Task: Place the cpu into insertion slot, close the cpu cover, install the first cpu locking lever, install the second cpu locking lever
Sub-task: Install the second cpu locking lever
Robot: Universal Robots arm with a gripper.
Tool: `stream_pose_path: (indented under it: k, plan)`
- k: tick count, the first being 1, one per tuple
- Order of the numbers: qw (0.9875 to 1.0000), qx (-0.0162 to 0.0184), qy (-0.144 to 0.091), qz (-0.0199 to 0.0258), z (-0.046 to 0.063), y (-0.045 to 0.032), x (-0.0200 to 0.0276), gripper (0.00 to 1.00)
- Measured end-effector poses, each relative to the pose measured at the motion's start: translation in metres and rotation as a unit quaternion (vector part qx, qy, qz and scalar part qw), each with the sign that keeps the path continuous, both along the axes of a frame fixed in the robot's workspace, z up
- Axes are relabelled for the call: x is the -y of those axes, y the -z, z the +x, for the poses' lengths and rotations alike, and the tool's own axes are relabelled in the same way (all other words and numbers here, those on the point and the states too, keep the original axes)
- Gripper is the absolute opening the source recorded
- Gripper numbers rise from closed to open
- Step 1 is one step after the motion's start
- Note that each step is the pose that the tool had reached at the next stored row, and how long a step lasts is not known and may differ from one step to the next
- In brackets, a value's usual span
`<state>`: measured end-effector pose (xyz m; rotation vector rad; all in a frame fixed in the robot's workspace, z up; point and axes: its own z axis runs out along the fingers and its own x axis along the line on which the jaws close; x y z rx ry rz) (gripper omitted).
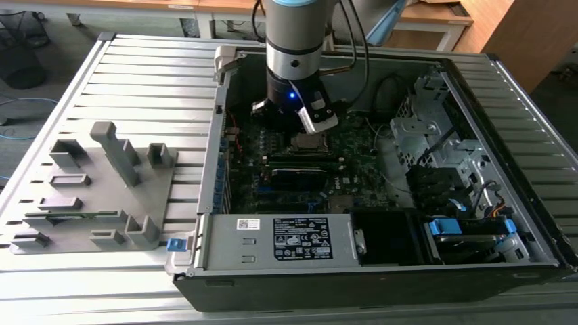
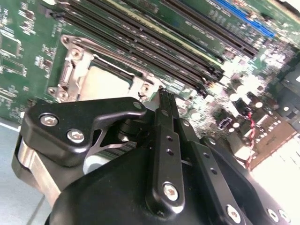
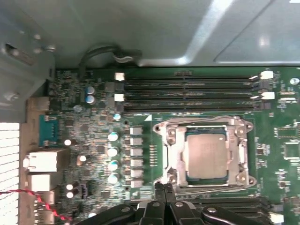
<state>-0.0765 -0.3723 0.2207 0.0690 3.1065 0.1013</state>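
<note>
The cpu (image 3: 206, 157) is already sitting in the slot (image 3: 169, 154) under the closed cover (image 3: 205, 123), while the empty, closed fingers (image 3: 162, 188) are hovering beside it, levers unclear.

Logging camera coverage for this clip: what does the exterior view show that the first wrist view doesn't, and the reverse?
Exterior view alone: the whole open computer case, the arm, the grey fixture tray at the exterior view's left, and the power supply.

First wrist view alone: the cpu seated in the insertion slot, with the cpu cover down around it, the capacitors, and the tool with fingertips together.

Both: the green motherboard and memory slots.
</note>
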Motion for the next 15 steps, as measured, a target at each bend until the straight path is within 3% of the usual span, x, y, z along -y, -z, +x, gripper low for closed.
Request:
stream_pose_path:
  k: [9,15]
  plan:
    - [1.0,0.0,0.0,0.0,0.026,0.001,-0.0005,0.11]
    - [1.0,0.0,0.0,0.0,0.034,0.0016,-0.0069,0.11]
